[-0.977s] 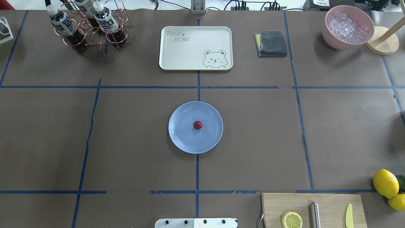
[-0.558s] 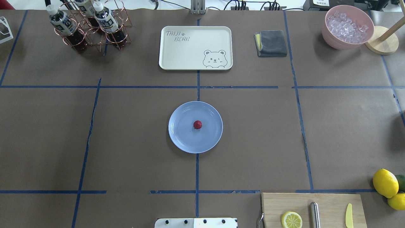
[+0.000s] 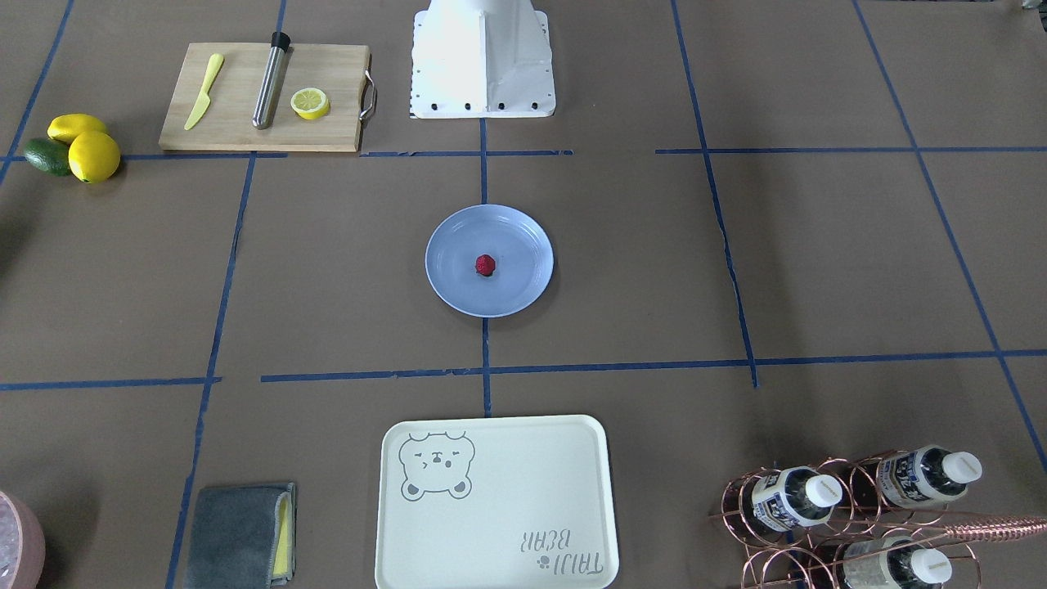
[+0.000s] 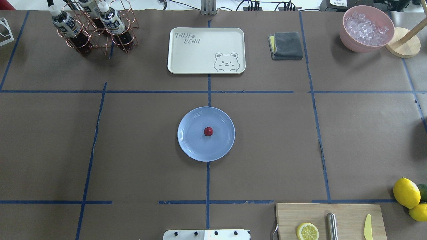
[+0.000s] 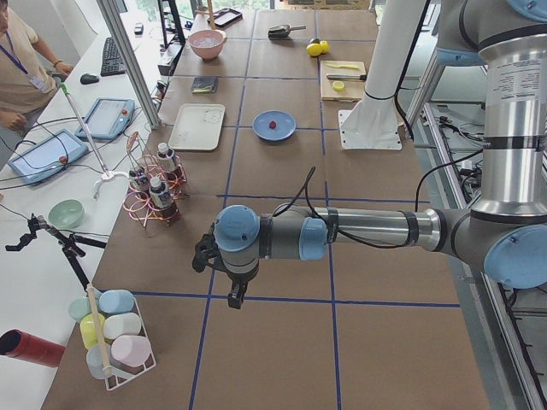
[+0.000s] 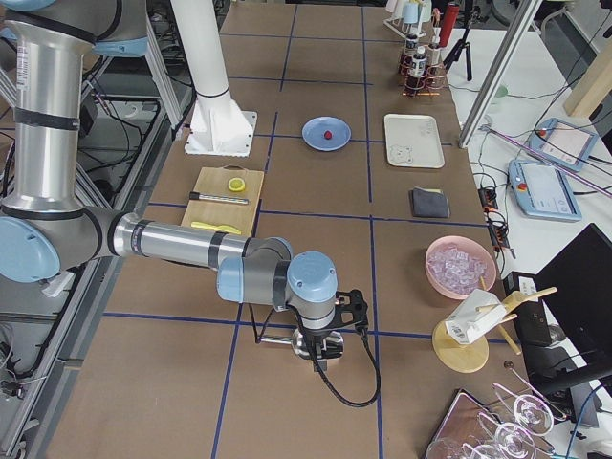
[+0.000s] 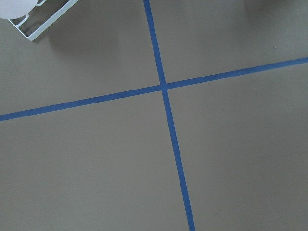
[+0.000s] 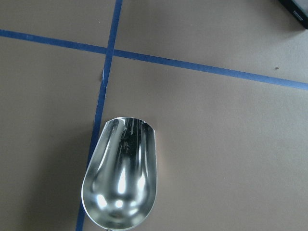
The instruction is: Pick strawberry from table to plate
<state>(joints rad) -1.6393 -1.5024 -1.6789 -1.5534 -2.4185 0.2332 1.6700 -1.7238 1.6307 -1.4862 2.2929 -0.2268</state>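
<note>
The small dark-red strawberry (image 4: 208, 131) lies near the middle of the pale blue plate (image 4: 190, 146), which rests at the centre of the brown table (image 4: 133, 150). The front-facing view shows the same: strawberry (image 3: 485, 265) on plate (image 3: 450, 286). Neither arm appears in those two views. My left gripper (image 5: 232, 299) hangs over the table's far left end, well away from the plate (image 5: 261, 132); I cannot tell its state. My right gripper (image 6: 320, 361) is at the far right end, over a metal scoop (image 8: 121, 175); its state cannot be told either.
A cream bear tray (image 4: 206, 50), grey cloth (image 4: 286, 45), bottle rack (image 4: 93, 26) and pink ice bowl (image 4: 366, 28) line the far side. A cutting board (image 4: 330, 221) with lemon half and lemons (image 4: 407, 193) sit near right. A person (image 5: 21, 68) stands beside the table.
</note>
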